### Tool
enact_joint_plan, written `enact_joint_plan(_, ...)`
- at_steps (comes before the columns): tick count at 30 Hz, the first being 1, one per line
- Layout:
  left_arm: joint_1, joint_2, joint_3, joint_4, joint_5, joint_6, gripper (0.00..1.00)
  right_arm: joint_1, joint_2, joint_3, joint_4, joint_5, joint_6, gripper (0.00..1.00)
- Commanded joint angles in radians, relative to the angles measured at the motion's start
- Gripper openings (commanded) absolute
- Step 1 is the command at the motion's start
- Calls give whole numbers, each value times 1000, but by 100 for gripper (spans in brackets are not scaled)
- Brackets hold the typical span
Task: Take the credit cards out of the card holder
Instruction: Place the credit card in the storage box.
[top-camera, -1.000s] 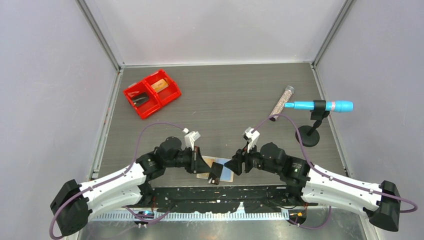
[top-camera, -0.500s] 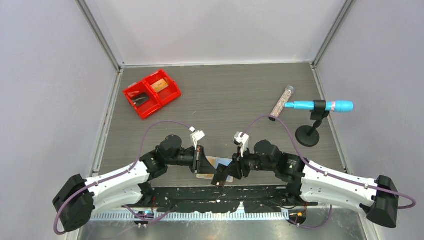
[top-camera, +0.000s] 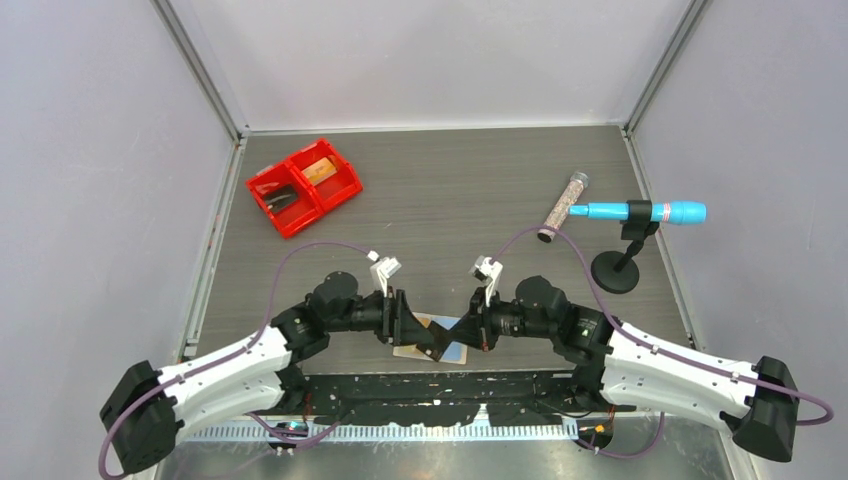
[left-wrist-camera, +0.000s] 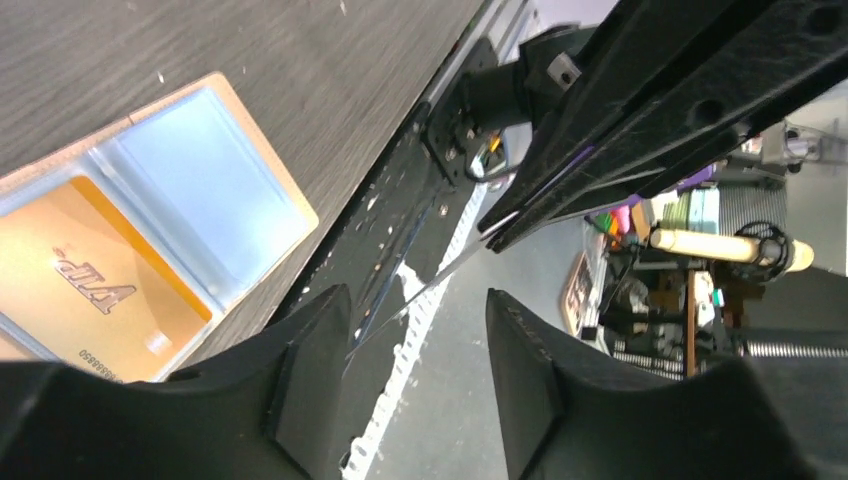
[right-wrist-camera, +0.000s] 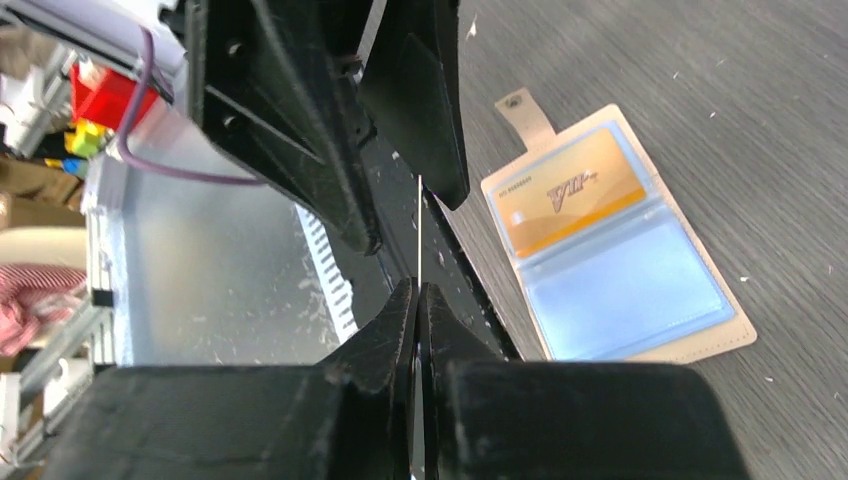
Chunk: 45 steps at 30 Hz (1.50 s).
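One gold card (right-wrist-camera: 570, 190) sits in open card holder (right-wrist-camera: 630, 300).

High rear overview — two close, facing wrist views — common card holder (right-wrist-camera: 620, 290)

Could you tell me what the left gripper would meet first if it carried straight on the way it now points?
The left gripper would most likely meet the thin dark card, seen edge-on just ahead of its open jaws and pinched by the right gripper; depth is unclear.
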Motion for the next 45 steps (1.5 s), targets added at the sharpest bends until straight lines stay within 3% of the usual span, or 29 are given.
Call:
enact_joint_plan(1,17,-115,1,32,-133,-34,58,-19,-21,-8,162,31,119,5)
enact_joint_plan(10,29,-318,-73,16,-232,-110,61,-23,-173,-133,353,251,331,5)
enact_joint_plan(15,29,-392,-103,49,-258,-151,61,-23,-245,-201,419,289,458,5)
enact_joint_plan(23,29,-309,-107,184,-218,-215,55,-22,-265,-252,506,382,563,5)
enact_joint_plan(28,27,-262,-113,247,-203,-236,46,-22,-241,-255,535,406,585,5)
enact_joint_plan(33,27,-253,-113,252,-210,-246,31,-22,-227,-275,561,415,617,5)
enact_joint_plan(41,29,-250,-126,255,-233,-245,40,-22,-207,-298,598,384,641,5)
enact_joint_plan(45,28,-242,-122,282,-234,-250,35,-22,-186,-290,596,370,644,5)
